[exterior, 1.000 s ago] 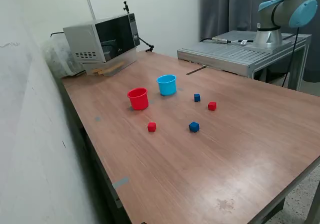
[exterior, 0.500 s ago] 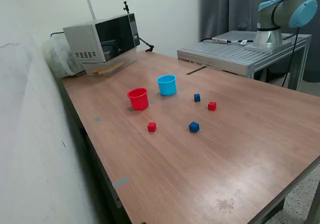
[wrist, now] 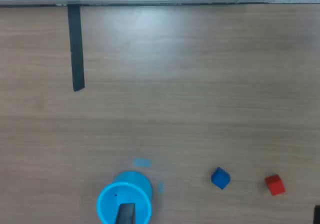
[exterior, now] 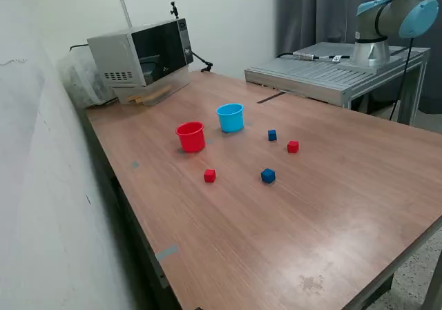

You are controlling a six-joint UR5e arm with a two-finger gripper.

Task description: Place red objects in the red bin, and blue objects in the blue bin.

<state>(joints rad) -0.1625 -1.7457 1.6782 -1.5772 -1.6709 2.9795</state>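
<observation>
On the wooden table the red bin [exterior: 190,136] and the blue bin [exterior: 230,117] stand side by side. One dark-blue cube [exterior: 272,135] and one red cube [exterior: 293,146] lie toward the exterior view's right of the cups. Nearer the camera lie another red cube [exterior: 209,176] and another blue cube [exterior: 268,176]. The wrist view looks down on the blue bin [wrist: 125,199], a blue cube [wrist: 220,178] and a red cube [wrist: 274,184]. Of my gripper [wrist: 221,215] only two dark fingertips [wrist: 125,214] show, far apart, holding nothing. The gripper is outside the exterior view.
A microwave [exterior: 141,54] sits at the table's far corner. A metal platform [exterior: 324,68] carrying the arm's base [exterior: 373,47] borders the far side. A black strip [wrist: 76,47] lies on the wood near that platform. A tape patch [exterior: 166,253] marks the near edge.
</observation>
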